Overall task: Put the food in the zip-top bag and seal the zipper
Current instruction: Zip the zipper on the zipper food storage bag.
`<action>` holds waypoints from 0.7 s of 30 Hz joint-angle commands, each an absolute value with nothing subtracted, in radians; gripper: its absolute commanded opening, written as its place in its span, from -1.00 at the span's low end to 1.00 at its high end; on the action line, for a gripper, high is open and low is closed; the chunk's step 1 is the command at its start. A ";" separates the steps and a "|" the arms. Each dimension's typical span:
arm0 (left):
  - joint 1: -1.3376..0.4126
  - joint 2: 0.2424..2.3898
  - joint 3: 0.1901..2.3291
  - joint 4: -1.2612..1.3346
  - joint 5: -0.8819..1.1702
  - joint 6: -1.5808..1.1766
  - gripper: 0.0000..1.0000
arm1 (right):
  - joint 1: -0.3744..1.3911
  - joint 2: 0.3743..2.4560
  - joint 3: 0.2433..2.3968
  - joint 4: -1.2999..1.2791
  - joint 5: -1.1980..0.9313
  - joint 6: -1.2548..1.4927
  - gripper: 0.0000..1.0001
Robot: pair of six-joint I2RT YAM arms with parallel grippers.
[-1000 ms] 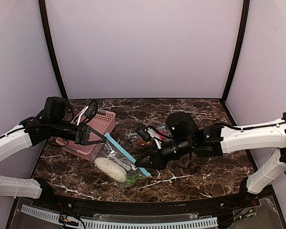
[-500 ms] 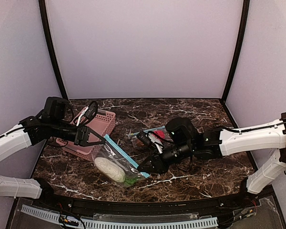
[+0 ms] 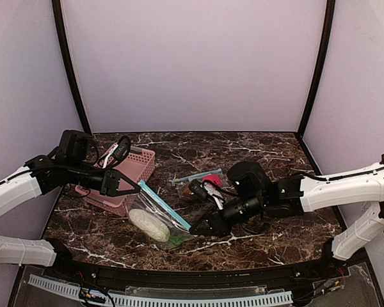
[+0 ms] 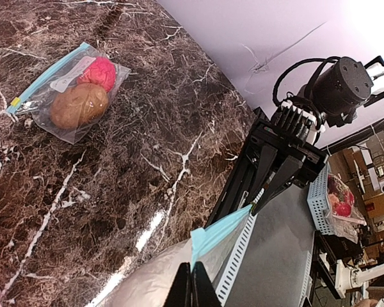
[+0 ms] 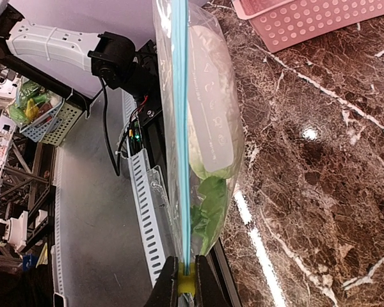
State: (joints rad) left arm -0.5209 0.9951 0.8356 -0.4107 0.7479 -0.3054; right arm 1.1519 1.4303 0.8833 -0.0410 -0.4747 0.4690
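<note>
L gripper, R gripper pinch bag zipper, bun shows L-wrist, not R-wrist

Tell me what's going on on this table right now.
Both arms hold one zip-top bag stretched between them by its blue zipper strip. The left gripper pinches the end near the pink basket, and the right gripper pinches the opposite end. Inside are the whitish oblong piece and the green sprig. The brown bun and red-pink ball lie in a second bag flat on the marble table, behind the right arm.
</note>
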 commanded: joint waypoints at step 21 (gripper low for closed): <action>-0.716 1.112 0.699 -0.239 0.544 -0.361 -0.99 | 1.114 1.376 0.716 -0.143 -0.306 0.707 -0.87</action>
